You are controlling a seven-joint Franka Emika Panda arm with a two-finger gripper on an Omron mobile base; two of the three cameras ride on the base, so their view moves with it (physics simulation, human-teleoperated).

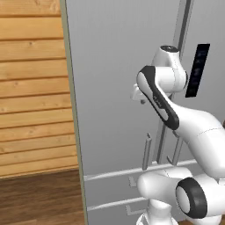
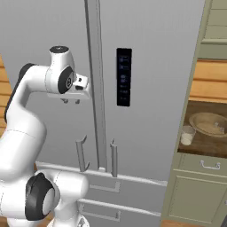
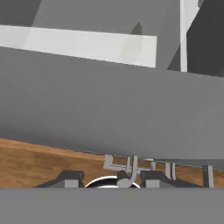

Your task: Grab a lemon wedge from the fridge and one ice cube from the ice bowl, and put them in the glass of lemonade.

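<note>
The fridge point(image 2: 146, 66) stands shut right in front of me, its two tall grey doors meeting at a central seam, long vertical handles point(image 2: 81, 155) running down either side of it and drawers point(image 2: 102, 186) below. A black panel point(image 2: 124, 76) sits on the right-hand door. My gripper point(image 2: 71, 101) hangs close before the left-hand door, near the seam and above the handle ends, pointing downward; my fingers point(image 3: 70, 178) stand partly apart with nothing between them. To the right of the fridge, in an open counter nook among beige cabinets point(image 2: 195, 195), the glass of lemonade point(image 2: 187, 135) stands just beside the ice bowl point(image 2: 208, 123), on the bowl's left. A wooden plank wall point(image 1: 33, 88) runs along the fridge's left side.
</note>
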